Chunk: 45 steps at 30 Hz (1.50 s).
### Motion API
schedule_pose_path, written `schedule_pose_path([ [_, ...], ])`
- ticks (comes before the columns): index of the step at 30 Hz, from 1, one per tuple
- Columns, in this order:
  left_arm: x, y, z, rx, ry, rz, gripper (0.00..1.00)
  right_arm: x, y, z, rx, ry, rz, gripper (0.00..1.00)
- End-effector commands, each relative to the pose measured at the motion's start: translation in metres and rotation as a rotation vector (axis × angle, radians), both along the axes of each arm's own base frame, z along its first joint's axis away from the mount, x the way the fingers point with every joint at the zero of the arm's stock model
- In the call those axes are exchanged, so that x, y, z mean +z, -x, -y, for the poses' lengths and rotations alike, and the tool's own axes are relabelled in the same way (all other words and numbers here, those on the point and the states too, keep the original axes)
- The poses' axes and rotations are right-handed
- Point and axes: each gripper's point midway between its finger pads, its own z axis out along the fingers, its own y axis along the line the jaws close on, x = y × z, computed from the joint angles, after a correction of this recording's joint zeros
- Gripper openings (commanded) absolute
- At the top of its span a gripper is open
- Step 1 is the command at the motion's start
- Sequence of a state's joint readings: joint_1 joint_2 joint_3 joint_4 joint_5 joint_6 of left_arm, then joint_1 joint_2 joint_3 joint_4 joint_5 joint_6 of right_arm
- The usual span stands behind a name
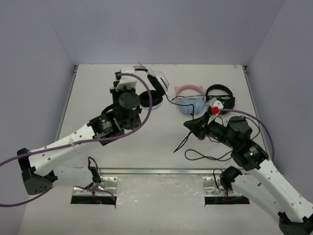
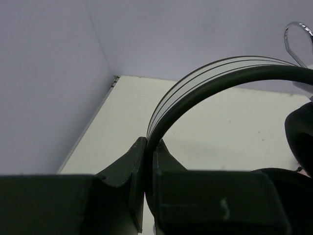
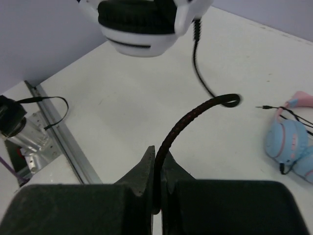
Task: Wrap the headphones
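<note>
The white headphones (image 1: 155, 81) are lifted at the back left of the table. My left gripper (image 1: 122, 78) is shut on their black-and-white headband (image 2: 205, 83), which arcs up from between the jaws (image 2: 149, 144). A white ear cup with a black cushion (image 3: 137, 24) hangs in front of the right wrist camera. The thin black cable (image 1: 171, 102) runs from that cup to my right gripper (image 1: 191, 126), which is shut on the braided cable (image 3: 190, 117) at its fingertips (image 3: 159, 154). The rest of the cable (image 1: 205, 157) hangs from my right gripper.
Pink-and-blue cat-ear headphones (image 1: 190, 98) and all-black headphones (image 1: 220, 95) lie at the back right, just beyond my right gripper; the cat-ear pair also shows in the right wrist view (image 3: 288, 142). A metal rail (image 1: 156, 172) runs along the near edge. Walls enclose the table.
</note>
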State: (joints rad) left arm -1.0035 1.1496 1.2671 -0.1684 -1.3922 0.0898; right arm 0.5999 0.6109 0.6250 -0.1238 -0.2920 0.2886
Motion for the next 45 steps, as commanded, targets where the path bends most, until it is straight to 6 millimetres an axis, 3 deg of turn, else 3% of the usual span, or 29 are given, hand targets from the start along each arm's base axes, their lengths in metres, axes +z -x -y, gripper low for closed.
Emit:
schedule_pose_path([
  [1, 0.018, -0.029, -0.003, -0.011, 0.029, 0.047, 0.0, -0.001, -0.008, 0.039, -0.173, 0.159, -0.005, 0.01],
  [3, -0.011, -0.054, 0.014, -0.053, -0.023, -0.046, 0.0, 0.007, -0.007, 0.047, -0.193, 0.192, 0.011, 0.01],
  [5, -0.036, -0.074, 0.027, -0.084, -0.051, -0.127, 0.0, 0.001, -0.001, 0.052, -0.178, 0.251, -0.006, 0.01],
  [9, -0.073, -0.099, 0.063, -0.179, -0.143, -0.265, 0.0, 0.006, 0.01, 0.051, -0.094, 0.331, -0.015, 0.01],
  [10, -0.1, -0.107, 0.078, -0.22, -0.199, -0.354, 0.0, 0.001, 0.019, 0.048, -0.039, 0.354, -0.04, 0.01],
  [11, -0.095, -0.113, 0.088, -0.245, -0.192, -0.358, 0.0, -0.001, 0.019, 0.047, -0.019, 0.382, -0.047, 0.01],
  [12, -0.102, -0.118, 0.096, -0.261, -0.207, -0.386, 0.0, 0.005, 0.022, 0.044, 0.001, 0.38, -0.044, 0.01],
  [13, -0.125, -0.124, 0.105, -0.281, -0.255, -0.453, 0.0, 0.003, 0.027, 0.043, 0.028, 0.393, -0.054, 0.01],
  [14, -0.124, -0.128, 0.11, -0.29, -0.265, -0.455, 0.0, 0.002, 0.03, 0.039, 0.073, 0.416, -0.036, 0.01],
  [17, -0.144, -0.135, 0.121, -0.331, -0.327, -0.504, 0.0, 0.01, 0.034, 0.036, 0.12, 0.436, -0.023, 0.01],
  [20, -0.154, -0.121, 0.162, -0.639, -0.288, -0.517, 0.0, 0.019, 0.017, 0.037, 0.072, 0.462, 0.037, 0.01],
  [21, -0.175, -0.111, 0.163, -0.699, -0.298, -0.54, 0.0, 0.019, 0.013, 0.035, 0.078, 0.475, 0.053, 0.01],
  [22, -0.161, -0.1, 0.178, -0.828, -0.261, -0.487, 0.0, 0.022, 0.009, 0.033, 0.075, 0.475, 0.074, 0.01],
  [25, -0.17, -0.07, 0.195, -1.027, -0.263, -0.498, 0.0, 0.023, 0.001, 0.028, 0.092, 0.494, 0.12, 0.01],
  [30, -0.179, -0.014, 0.223, -1.374, -0.232, -0.548, 0.0, 0.002, -0.022, 0.035, 0.04, 0.601, 0.149, 0.01],
  [34, -0.177, 0.012, 0.223, -1.459, -0.262, -0.577, 0.0, -0.008, -0.035, 0.047, -0.043, 0.651, 0.167, 0.01],
  [37, -0.165, 0.013, 0.215, -1.428, -0.268, -0.545, 0.0, -0.019, -0.051, 0.067, -0.169, 0.721, 0.169, 0.01],
  [38, -0.165, 0.013, 0.212, -1.416, -0.274, -0.544, 0.0, -0.019, -0.053, 0.069, -0.187, 0.725, 0.175, 0.01],
  [42, -0.134, 0.025, 0.203, -1.435, -0.261, -0.452, 0.0, -0.012, -0.067, 0.086, -0.331, 0.731, 0.215, 0.01],
  [45, -0.121, 0.024, 0.19, -1.378, -0.265, -0.412, 0.0, -0.004, -0.066, 0.084, -0.337, 0.688, 0.225, 0.01],
])
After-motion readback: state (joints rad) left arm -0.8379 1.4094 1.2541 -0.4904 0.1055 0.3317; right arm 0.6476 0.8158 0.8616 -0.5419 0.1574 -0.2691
